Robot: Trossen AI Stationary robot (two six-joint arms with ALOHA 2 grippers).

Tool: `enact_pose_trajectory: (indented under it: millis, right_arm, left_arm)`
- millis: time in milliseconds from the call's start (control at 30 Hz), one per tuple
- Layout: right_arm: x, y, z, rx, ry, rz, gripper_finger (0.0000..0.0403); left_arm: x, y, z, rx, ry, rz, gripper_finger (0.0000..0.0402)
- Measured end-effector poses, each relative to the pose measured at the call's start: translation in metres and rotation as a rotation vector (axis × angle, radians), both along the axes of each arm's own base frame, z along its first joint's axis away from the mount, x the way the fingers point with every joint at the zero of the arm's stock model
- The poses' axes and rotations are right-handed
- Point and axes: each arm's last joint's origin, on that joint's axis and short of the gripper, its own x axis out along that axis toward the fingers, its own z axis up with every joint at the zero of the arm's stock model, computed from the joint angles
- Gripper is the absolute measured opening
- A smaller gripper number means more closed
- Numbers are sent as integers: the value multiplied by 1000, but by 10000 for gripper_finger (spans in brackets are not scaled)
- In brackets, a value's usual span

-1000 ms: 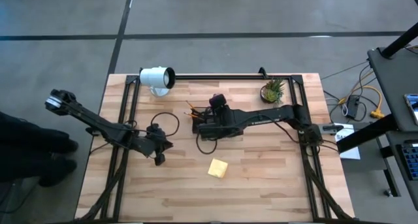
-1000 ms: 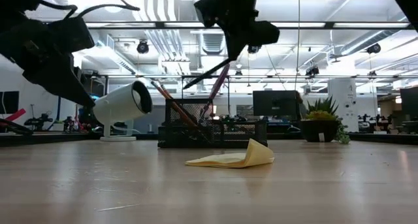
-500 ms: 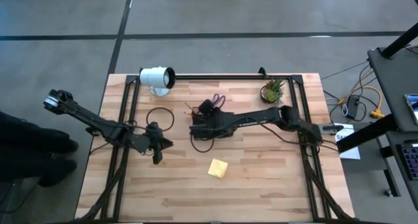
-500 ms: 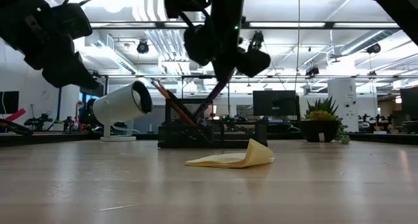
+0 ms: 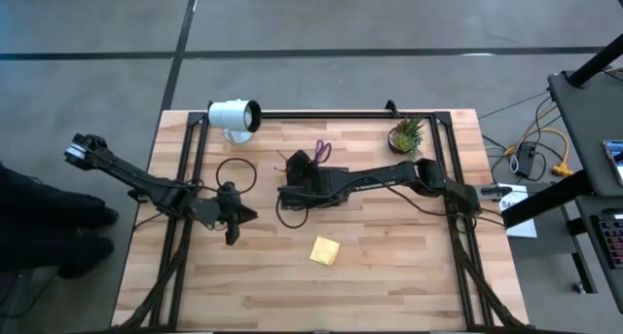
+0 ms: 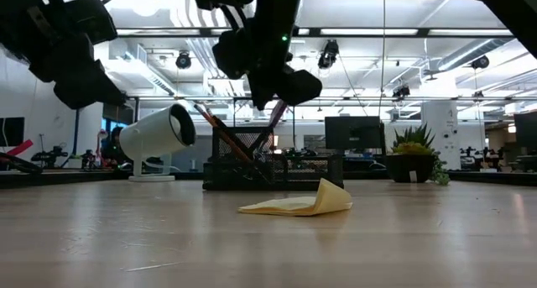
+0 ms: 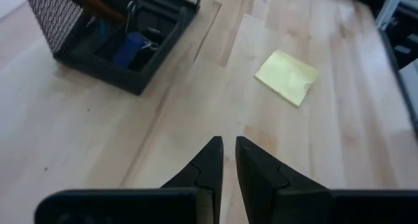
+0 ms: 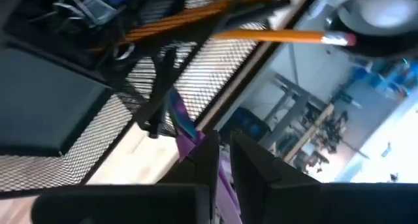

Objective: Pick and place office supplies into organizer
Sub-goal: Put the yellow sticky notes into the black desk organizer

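Your bench (image 5: 389, 266) is pale wood in narrow planks, smooth with a soft sheen in the low view. The organizer (image 7: 111, 34) looks like dark wire mesh, matt, with fine holes you can see through. The sticky-note pad (image 7: 287, 77) is yellow paper, matt, one edge curled up. The pencils (image 8: 274, 36) look like painted wood, slightly glossy. The scissors (image 5: 322, 151) have purple plastic-looking handles. Both arms read as matt black. The lamp (image 5: 233, 116) is smooth white, faintly glossy.
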Motion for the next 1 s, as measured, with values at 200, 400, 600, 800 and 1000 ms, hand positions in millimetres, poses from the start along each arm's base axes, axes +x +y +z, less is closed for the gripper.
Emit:
enact_pose_trajectory:
  millis: [200, 400, 600, 800, 1000]
  right_arm:
    - [-5, 24, 20, -20, -232, -158, 29]
    - [-14, 52, 56, 419, -516, -462, 29]
    - [-26, 68, 50, 861, -362, -765, 29]
    - [-37, 108, 7, 991, -142, -788, 30]
    - [-44, 148, -15, 1056, -130, -735, 71]
  left_arm:
    - [-1, 1, 13, -21, -53, -7, 27]
    - [1, 5, 33, 33, -114, -42, 27]
    - [12, 24, 48, 77, -125, -97, 27]
    - [26, 32, 36, 3, -37, -217, 27]
    - [37, 29, 13, -11, 84, -237, 27]
